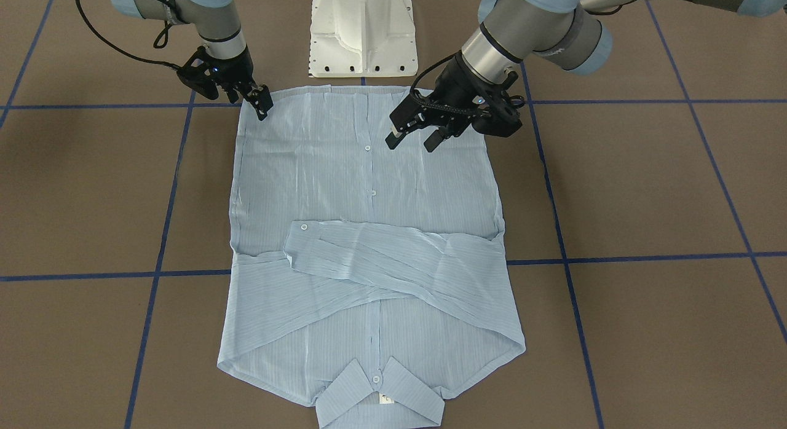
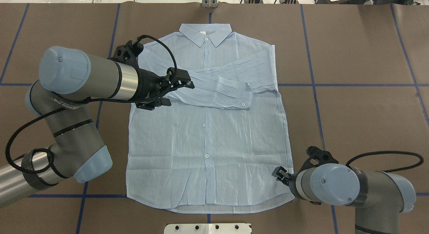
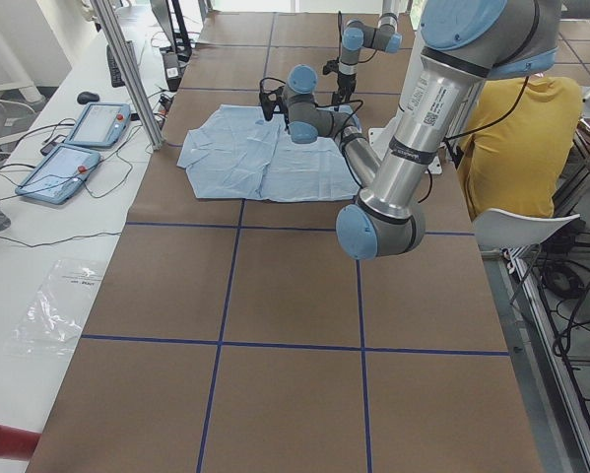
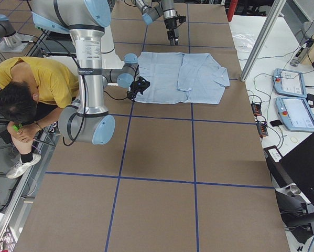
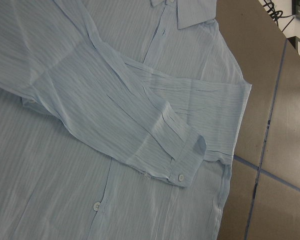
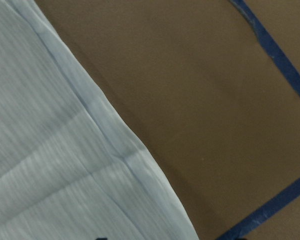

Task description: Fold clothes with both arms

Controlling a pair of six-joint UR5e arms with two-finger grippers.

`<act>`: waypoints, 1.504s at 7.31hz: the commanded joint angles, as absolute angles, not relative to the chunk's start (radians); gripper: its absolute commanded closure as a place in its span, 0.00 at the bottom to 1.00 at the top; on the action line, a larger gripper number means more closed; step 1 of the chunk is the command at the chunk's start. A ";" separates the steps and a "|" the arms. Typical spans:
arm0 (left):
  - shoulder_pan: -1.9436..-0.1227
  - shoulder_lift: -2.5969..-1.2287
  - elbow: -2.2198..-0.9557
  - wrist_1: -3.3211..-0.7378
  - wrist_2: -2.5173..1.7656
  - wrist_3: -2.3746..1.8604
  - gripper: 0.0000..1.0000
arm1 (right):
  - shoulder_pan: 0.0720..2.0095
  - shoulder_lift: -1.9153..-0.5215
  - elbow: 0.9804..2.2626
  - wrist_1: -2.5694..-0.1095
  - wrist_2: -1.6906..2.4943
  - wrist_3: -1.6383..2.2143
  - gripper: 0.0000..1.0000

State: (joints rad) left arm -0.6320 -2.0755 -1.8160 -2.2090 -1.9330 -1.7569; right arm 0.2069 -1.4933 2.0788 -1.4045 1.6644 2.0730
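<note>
Left claw (image 1: pixel 411 139) released, fingers apart, empty, hovering above the light-blue shirt (image 1: pixel 369 183), upper centre of the front view. Right claw (image 1: pixel 261 104) at the hem corner, upper left; open, not gripping. Worktop (image 1: pixel 645 189) brown with a blue tape grid. Shirt flat at centre frame, buttoned. Sleeve (image 1: pixel 393 257) folded across the chest. Collar (image 1: pixel 381 395) at the bottom edge.

Cropped, covered and unclear parts

The shirt's (image 1: pixel 369 189) collar (image 1: pixel 381 395) is cut off at the front view's 6 o'clock edge. Overhead, the left arm (image 2: pixel 100 79) covers the shirt's 10 o'clock shoulder. The right gripper (image 2: pixel 279 174) is visibly open.
</note>
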 commanded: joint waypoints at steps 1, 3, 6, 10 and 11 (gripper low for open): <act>-0.634 -2.075 -1.815 -2.206 -1.930 -1.755 0.00 | 0.184 -1.538 2.111 -1.404 1.664 2.100 0.18; -0.634 -2.071 -1.816 -2.194 -1.930 -1.755 0.00 | 0.157 -1.539 2.115 -1.404 1.663 2.111 0.19; -0.634 -2.060 -1.816 -2.192 -1.930 -1.755 0.00 | 0.149 -1.532 2.109 -1.404 1.663 2.111 0.19; -0.638 -2.059 -1.816 -2.192 -1.930 -1.755 0.00 | 0.143 -1.528 2.086 -1.404 1.620 2.092 0.19; -0.638 -2.059 -1.816 -2.192 -1.930 -1.755 0.00 | 0.143 -1.526 2.085 -1.404 1.620 2.092 0.21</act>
